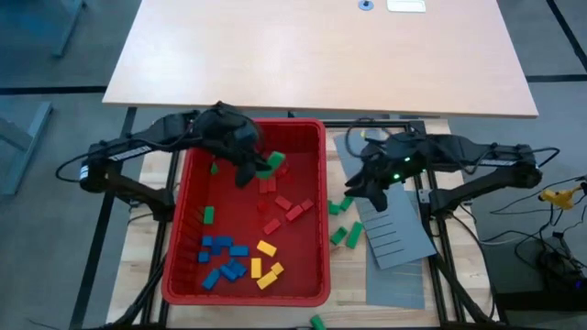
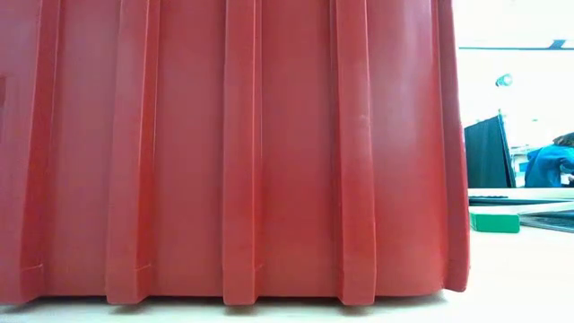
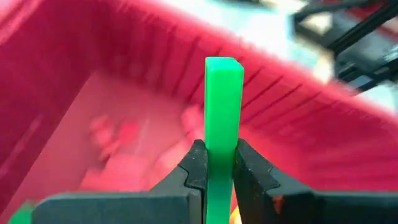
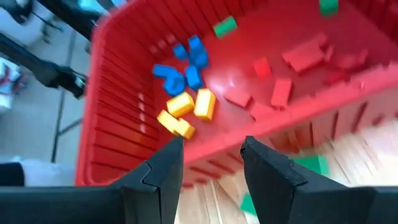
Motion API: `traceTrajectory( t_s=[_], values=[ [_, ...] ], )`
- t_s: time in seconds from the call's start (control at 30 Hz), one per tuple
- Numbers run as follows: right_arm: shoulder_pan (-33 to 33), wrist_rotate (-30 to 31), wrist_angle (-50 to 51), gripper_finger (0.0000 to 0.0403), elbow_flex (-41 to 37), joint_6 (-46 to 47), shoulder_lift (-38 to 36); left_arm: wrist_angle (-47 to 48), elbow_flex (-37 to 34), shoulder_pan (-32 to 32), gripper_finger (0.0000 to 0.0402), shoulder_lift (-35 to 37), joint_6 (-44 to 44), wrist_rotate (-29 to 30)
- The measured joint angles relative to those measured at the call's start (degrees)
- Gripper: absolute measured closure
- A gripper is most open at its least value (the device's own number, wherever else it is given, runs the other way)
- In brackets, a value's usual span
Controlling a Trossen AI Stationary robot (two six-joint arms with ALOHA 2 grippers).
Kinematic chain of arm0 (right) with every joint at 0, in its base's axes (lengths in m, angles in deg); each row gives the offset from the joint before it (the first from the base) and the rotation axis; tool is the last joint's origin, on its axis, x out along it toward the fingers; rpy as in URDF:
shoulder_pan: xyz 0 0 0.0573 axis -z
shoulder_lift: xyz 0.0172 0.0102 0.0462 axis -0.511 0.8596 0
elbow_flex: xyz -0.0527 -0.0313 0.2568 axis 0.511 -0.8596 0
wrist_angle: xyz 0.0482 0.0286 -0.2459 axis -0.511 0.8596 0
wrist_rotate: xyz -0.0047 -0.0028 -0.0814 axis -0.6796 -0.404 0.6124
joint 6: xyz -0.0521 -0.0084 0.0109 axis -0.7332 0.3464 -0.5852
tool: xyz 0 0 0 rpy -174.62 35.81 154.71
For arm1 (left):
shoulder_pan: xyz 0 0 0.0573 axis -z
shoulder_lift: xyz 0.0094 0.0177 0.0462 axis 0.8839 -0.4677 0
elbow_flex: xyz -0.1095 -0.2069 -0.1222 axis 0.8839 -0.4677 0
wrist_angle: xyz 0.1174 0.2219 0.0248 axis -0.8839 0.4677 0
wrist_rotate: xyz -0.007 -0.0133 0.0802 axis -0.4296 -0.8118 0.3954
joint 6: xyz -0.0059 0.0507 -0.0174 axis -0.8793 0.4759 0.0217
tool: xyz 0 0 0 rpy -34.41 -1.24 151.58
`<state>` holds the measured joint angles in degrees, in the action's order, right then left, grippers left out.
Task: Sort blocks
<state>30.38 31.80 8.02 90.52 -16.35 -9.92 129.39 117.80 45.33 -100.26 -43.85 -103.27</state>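
Note:
A big red bin [image 1: 312,137] holds sorted groups of blocks: blue ones [image 1: 223,249], yellow ones [image 1: 266,266], red ones [image 1: 280,197] and two green ones lying apart. My left gripper [image 1: 255,170] hangs over the bin's far part, shut on a green block [image 3: 222,99]. My right gripper [image 1: 351,191] stands open, with nothing between its fingers, over the table just right of the bin. It is above several loose green blocks [image 1: 344,234] lying flat on the wood. The low view shows mostly the bin's wall [image 2: 224,152]. My left gripper pinches the green block's two broad sides [image 3: 221,146] between its two fingers, near one end. The block runs along the fingers and its free end sticks out well past their tips. It is lifted clear above the bin's floor.
A grey slotted panel [image 1: 393,229] lies right of the bin, under my right arm, with another grey panel [image 1: 394,289] nearer. One green block [image 1: 316,321] lies at the near edge. A large tan tabletop [image 1: 321,55] lies beyond. A person [image 2: 547,166] sits far off.

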Motion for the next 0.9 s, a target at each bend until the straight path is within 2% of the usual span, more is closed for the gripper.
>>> traceTrajectory(
  t_s=[0.13, 0.3, 0.6, 0.9],
  values=[
    [0.26, 0.35, -2.23, 0.0264, 0.46, -0.7, -2.73, -6.8, 5.74, 5.48, 0.0371, -4.4, -2.6, -0.01],
    [0.27, 3.32, -3.31, 0.0275, 1.39, -1.56, -6.74, -13.53, 12.13, 10.11, 0.0371, -13.57, -2.79, -1.49],
    [0.27, 6.02, -3.43, 0.0292, 1.44, -1.51, -12.16, -18.61, 23.53, 12.32, 0.0371, -30.4, -2.87, -9.69],
    [0.27, 6.04, -3.17, 0.0291, 1.42, -2.2, -12.95, -19.67, 31.37, 12.62, 0.0363, -39.72, -5.36, -13.83]
  ],
)
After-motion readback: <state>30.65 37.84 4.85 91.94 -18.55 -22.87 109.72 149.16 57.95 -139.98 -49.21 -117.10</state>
